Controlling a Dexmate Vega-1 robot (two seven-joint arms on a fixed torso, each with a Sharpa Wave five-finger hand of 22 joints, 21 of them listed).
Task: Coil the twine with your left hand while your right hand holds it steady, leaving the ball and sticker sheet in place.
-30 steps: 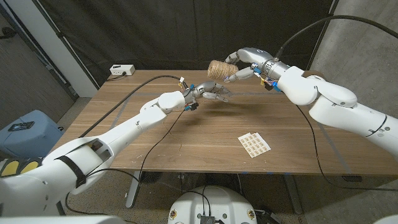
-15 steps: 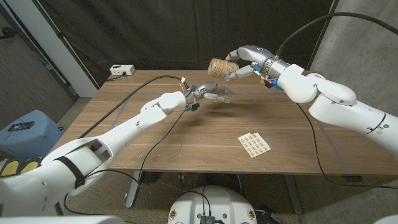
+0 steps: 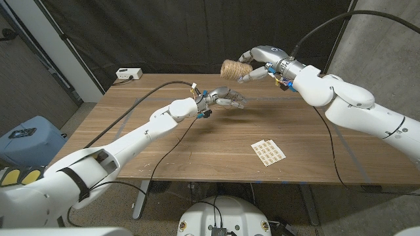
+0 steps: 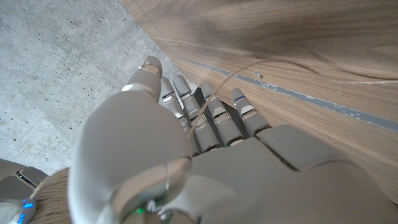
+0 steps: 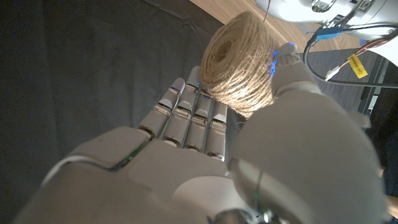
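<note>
- Right robot hand: I hold the spool of twine off the worktop, above its far edge, fingers behind it and thumb closed over its front. Across the last second this robot hand has drifted slightly up and toward the far edge, carrying the spool with it.
- Left robot hand: it hovers just below and near the spool, fingers together and extended, thumb folded over the palm. A thin strand runs across its fingers in the left wrist view; I cannot tell whether it is pinched or merely draped. Its position has barely changed.
- Meaning for the task: the widening gap between the two robot hands probably tightens the strand, a fair condition for winding; I judge the coiling under way, not finished.
- Sticker sheet: lies flat on the worktop toward the near edge, well apart from both robot hands, unmoved.
- Containers: none stands on the worktop; a white box sits at the far left corner, contents unseen.
</note>
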